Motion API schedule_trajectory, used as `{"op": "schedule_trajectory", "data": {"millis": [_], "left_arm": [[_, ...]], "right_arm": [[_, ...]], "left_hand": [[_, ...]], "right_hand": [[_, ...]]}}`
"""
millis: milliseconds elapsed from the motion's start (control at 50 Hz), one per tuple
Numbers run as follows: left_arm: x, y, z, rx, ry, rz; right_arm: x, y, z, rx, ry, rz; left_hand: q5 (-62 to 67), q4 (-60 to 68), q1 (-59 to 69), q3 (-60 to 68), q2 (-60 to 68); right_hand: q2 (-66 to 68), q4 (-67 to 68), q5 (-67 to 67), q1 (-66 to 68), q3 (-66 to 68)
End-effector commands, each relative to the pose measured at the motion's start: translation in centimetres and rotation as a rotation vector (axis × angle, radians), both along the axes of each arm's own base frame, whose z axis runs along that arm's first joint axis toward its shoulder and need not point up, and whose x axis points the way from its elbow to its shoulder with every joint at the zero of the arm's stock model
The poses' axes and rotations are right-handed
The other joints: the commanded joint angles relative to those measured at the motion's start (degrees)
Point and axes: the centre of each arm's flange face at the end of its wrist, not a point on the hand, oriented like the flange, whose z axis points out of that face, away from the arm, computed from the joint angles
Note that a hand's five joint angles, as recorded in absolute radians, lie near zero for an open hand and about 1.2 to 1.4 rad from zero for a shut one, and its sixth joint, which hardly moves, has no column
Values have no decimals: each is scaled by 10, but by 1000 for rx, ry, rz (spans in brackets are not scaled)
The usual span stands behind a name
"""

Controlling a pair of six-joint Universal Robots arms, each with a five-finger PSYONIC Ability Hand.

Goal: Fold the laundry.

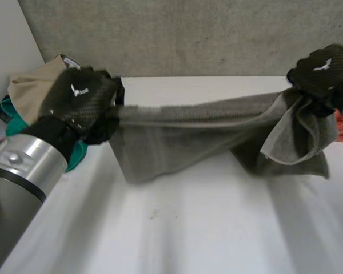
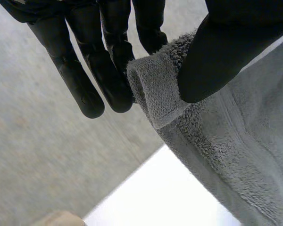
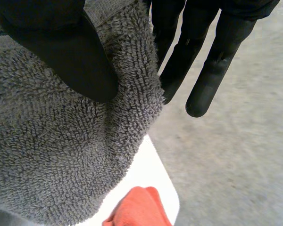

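As L hand [image 1: 80,94] & R hand [image 1: 323,68] pinch ends, grey towel [image 1: 188,123] taut

We see soft, even light on the table [image 1: 177,228], brightest along its far edge. Below the towel [image 1: 188,131], pale broad shadows spread over the white top. The left arm [image 1: 17,171] carries a mild sheen, and the left hand [image 2: 85,80] shows faint highlights on its black fingers.

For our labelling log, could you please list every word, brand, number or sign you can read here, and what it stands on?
No words or numbers are readable.
Left hand: white emblem, no letters.
Right hand: the same emblem.
Beige cloth: possible tag, too small to read.
Grey towel: no text.
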Motion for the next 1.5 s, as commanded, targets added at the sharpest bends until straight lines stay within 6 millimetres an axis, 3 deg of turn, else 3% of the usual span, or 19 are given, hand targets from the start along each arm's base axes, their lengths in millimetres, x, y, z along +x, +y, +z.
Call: {"op": "schedule_trajectory", "data": {"millis": [20, 80, 140, 220, 340, 460, 600, 700, 960, 980, 1020, 1040, 1140, 1160, 1220, 1240, 1380, 1420, 1500], "left_arm": [[-10, -17, -61, 188, -96, 3], [-12, -23, -70, 213, -109, 9], [-12, -28, -74, 222, -113, 17], [-10, -32, -73, 217, -113, 28], [-6, -35, -63, 187, -98, 44], [-4, -32, -53, 163, -78, 43], [-4, -30, -53, 164, -78, 40], [-4, -31, -53, 163, -76, 40], [-5, -32, -53, 162, -74, 40], [-5, -32, -52, 159, -72, 40], [-5, -32, -51, 156, -69, 42], [-5, -32, -51, 155, -70, 41], [-3, -31, -41, 128, -57, 46], [-3, -30, -37, 115, -54, 47], [2, -27, -18, 59, -28, 55], [4, -27, -13, 43, -21, 61], [38, -34, 44, -104, 42, 171], [47, -32, 55, -114, 38, 197], [48, -29, 56, -75, 6, 195]], "right_arm": [[45, -16, -78, 107, 161, 218], [58, -12, -104, 119, 263, 286], [59, -12, -103, 95, 285, 279], [56, -17, -97, 106, 161, 184], [32, -2, -50, 190, -279, -38], [1, 13, -62, 360, -585, -208], [-6, 35, -105, 525, -633, -289], [-2, 23, -143, 564, -617, -313], [18, -4, -196, 521, -595, -304], [17, -5, -198, 518, -593, -311], [16, -10, -198, 488, -597, -338], [14, -13, -196, 472, -600, -351], [9, -21, -166, 365, -631, -369], [9, -21, -137, 297, -645, -335], [8, -13, -94, 189, -596, -269], [5, -8, -67, 112, -530, -224], [-37, -1, 18, -148, -64, -226], [-44, 1, 28, -156, 25, -241], [-54, 4, 37, -109, 124, -258]], "left_hand": [[147, 113, 142, 117, 115], [147, 113, 142, 117, 115], [147, 113, 142, 117, 115], [147, 113, 142, 117, 115], [147, 113, 142, 117, 115], [147, 113, 142, 117, 115], [147, 113, 142, 117, 115], [147, 113, 142, 117, 115], [147, 113, 142, 117, 115], [147, 113, 142, 117, 115], [147, 113, 142, 117, 115], [147, 113, 142, 117, 115], [147, 113, 142, 117, 115], [147, 113, 142, 117, 115], [147, 113, 142, 117, 115], [147, 113, 142, 117, 115], [147, 113, 142, 117, 115], [147, 113, 142, 117, 115], [147, 113, 142, 117, 115]], "right_hand": [[-72, -87, -59, -41, -70], [-423, -438, -410, -392, -421], [-451, -466, -438, -420, -449], [-533, -549, -520, -502, -532], [-544, -559, -530, -513, -542], [-528, -544, -515, -497, -527], [-455, -470, -442, -424, -453], [-396, -411, -382, -365, -394], [-260, -275, -246, -229, -258], [-218, -233, -205, -187, -216], [63, 47, 76, 93, 64], [130, 114, 143, 161, 131], [130, 115, 143, 161, 132], [130, 115, 143, 161, 132], [130, 115, 143, 161, 132], [130, 115, 143, 161, 132], [130, 115, 143, 161, 132], [130, 115, 143, 161, 132], [130, 115, 143, 161, 132]]}}
